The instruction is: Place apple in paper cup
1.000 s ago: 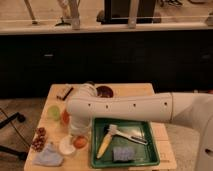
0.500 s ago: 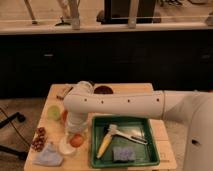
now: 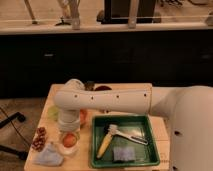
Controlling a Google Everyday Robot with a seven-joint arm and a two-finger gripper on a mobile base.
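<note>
The apple [image 3: 70, 140], small and orange-red, is held by my gripper over the short white paper cup [image 3: 67, 149] near the table's front left. The cup's rim shows around and below the fruit. My gripper [image 3: 68, 127] hangs straight down from the white arm [image 3: 107, 100], which reaches in from the right. The gripper is directly above the apple and closed on it. The arm's wrist hides the gripper's upper part.
An orange bowl [image 3: 83, 116] shows behind the gripper. A light green cup [image 3: 52, 113] stands to its left. Dark red berries [image 3: 39, 139] and a blue cloth [image 3: 48, 155] lie at the front left. A green tray [image 3: 150, 150] with a yellow item, a brush and a sponge is on the right.
The apple has moved left from beside the paper cup to over its mouth. The gripper and wrist have shifted slightly left with it.
</note>
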